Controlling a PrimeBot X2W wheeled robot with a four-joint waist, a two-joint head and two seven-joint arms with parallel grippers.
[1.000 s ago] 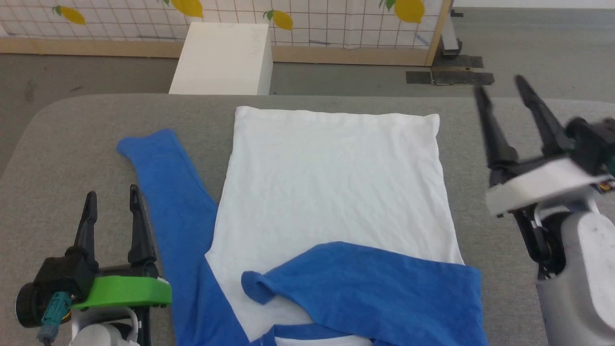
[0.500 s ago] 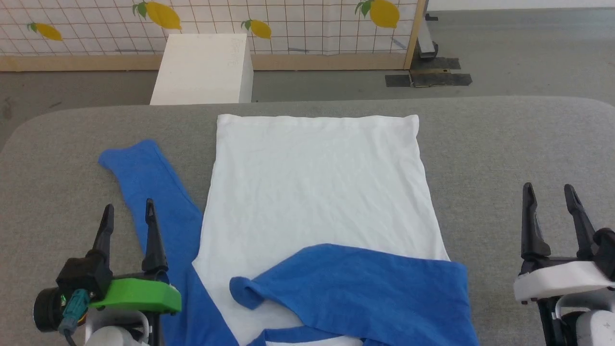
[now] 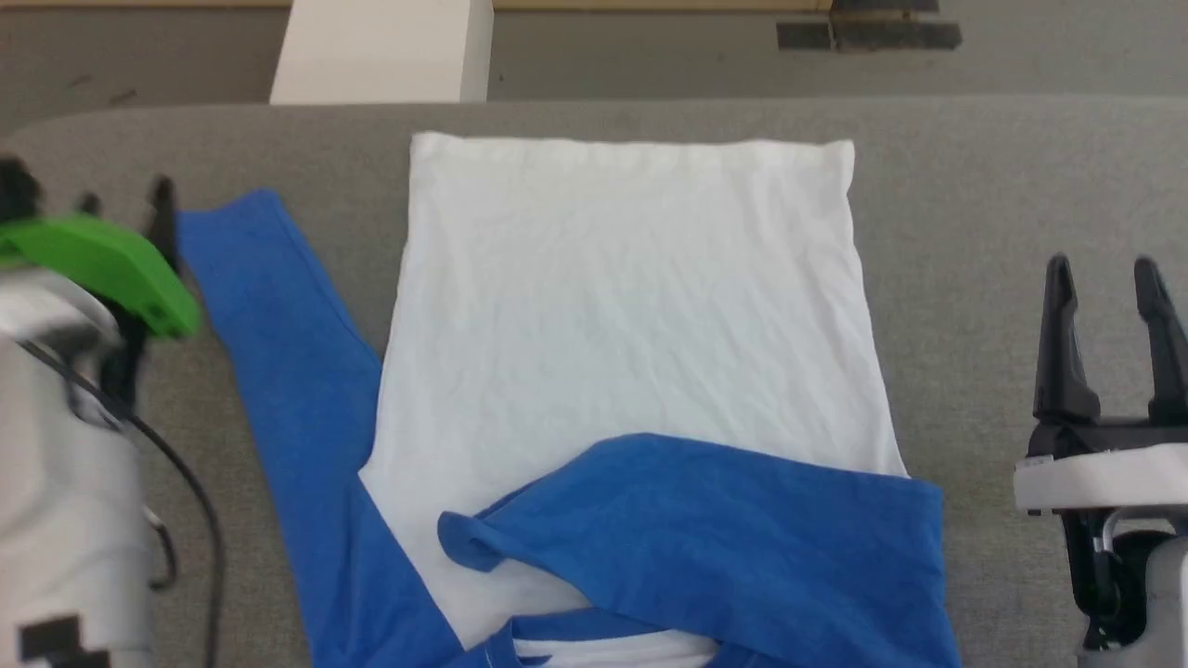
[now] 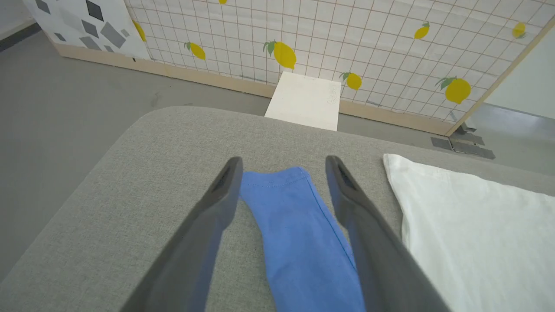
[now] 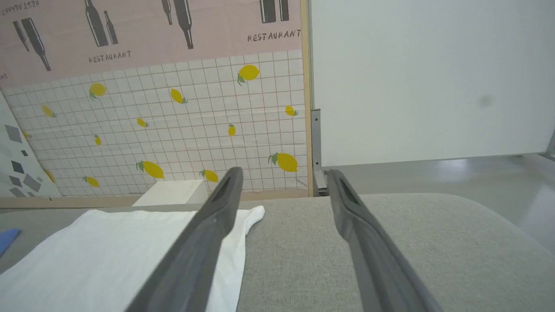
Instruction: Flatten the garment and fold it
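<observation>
The garment lies on the grey table, white body spread flat with its hem at the far side. Its left blue sleeve stretches out towards the far left. The other blue sleeve is folded across the near part of the body. My left gripper is open above the left sleeve's cuff. In the left wrist view the cuff lies between its spread fingers, with the white body to the right. Right of the garment, my right gripper stands open over bare table, holding nothing. The right wrist view shows the hem corner beside it.
The grey padded table has rounded far corners and bare room on both sides of the garment. A white box stands on the floor beyond the far edge. A lemon-print partition stands behind it.
The head camera has tilted down. My left gripper has moved forward along the left sleeve to its cuff. My right gripper dropped from a raised pose to a lower one beside the garment. Both stayed open.
</observation>
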